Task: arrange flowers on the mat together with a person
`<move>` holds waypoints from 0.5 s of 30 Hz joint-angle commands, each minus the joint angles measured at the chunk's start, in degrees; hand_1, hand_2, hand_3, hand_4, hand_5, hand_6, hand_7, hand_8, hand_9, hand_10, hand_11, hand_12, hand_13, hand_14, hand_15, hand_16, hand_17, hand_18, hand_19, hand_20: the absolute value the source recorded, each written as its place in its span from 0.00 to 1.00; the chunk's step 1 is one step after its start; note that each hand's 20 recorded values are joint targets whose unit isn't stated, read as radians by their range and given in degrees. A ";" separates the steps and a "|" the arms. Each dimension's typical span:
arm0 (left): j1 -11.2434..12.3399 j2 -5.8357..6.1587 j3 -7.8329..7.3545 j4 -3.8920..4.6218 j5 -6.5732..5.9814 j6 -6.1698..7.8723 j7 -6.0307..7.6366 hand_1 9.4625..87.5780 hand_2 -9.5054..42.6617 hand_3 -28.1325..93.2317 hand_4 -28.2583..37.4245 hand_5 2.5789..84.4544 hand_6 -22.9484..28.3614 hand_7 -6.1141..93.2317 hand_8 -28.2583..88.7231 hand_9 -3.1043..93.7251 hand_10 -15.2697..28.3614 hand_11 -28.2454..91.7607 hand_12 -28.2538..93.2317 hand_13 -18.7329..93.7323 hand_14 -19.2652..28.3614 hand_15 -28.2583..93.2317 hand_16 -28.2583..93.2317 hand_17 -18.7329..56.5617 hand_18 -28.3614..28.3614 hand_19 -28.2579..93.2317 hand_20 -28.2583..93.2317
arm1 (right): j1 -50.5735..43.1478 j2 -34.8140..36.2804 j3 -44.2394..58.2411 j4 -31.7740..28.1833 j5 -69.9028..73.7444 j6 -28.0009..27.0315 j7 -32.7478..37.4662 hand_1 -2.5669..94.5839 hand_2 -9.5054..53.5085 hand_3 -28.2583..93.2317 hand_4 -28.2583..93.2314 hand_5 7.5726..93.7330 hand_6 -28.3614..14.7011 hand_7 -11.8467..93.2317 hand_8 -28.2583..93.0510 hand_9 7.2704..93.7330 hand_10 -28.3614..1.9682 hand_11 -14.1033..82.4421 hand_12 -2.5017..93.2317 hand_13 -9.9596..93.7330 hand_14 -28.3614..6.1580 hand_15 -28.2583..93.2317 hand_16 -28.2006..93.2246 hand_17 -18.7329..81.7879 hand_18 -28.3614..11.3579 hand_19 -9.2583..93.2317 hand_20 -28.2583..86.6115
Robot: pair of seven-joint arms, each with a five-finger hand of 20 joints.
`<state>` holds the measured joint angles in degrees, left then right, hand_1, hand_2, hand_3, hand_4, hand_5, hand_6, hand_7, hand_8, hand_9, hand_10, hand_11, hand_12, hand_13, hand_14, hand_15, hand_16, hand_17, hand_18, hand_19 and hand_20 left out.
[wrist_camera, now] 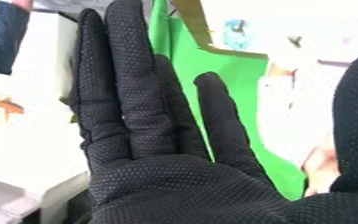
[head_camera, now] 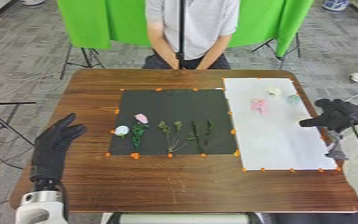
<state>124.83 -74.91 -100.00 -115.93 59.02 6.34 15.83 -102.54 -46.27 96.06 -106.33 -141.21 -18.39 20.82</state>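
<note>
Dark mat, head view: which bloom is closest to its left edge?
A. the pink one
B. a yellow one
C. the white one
C: the white bloom lies right by the left edge of the dark mat, while the pink bloom lies farther in.

no lettering or numbers seem readable in either view.

A green curtain (head_camera: 87, 25) hangs beyond the brown wooden table (head_camera: 171, 187).
</note>
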 commanded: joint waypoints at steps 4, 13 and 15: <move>0.34 0.10 0.26 -0.07 -0.04 -0.19 -0.71 0.15 0.15 0.80 0.08 0.57 0.51 0.20 0.20 0.57 0.70 0.42 0.37 0.54 0.79 0.43 0.25 0.38 0.72 0.31 0.40 | 7.00 1.76 -6.82 6.80 -0.36 -0.25 1.06 0.27 0.00 0.74 0.02 0.38 0.61 0.18 0.19 0.59 0.31 0.23 0.21 0.85 0.52 0.47 0.41 0.68 0.31 0.67 0.57; 1.06 -0.13 -0.02 -0.37 -0.25 0.00 -0.26 0.15 0.15 0.80 0.08 0.57 0.51 0.20 0.20 0.56 0.70 0.42 0.37 0.54 0.79 0.43 0.25 0.38 0.72 0.31 0.40 | 8.31 1.66 -10.29 9.78 -1.00 -0.77 1.71 0.33 0.00 0.75 0.02 0.42 0.65 0.20 0.18 0.67 0.39 0.25 0.20 0.91 0.61 0.48 0.42 0.74 0.38 0.74 0.54; 0.91 -0.23 -0.01 -0.31 -0.23 0.04 -0.23 0.15 0.15 0.80 0.08 0.57 0.51 0.20 0.20 0.56 0.70 0.42 0.37 0.54 0.79 0.43 0.25 0.38 0.72 0.31 0.40 | 8.24 1.70 -11.07 10.24 -0.83 -0.03 1.78 0.35 0.00 0.76 0.01 0.43 0.68 0.22 0.17 0.70 0.42 0.26 0.20 0.93 0.63 0.49 0.42 0.76 0.41 0.77 0.52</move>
<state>124.93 -74.81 -99.96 -116.07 59.01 6.33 15.78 -94.44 -45.01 87.16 -97.55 -141.11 -18.42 21.43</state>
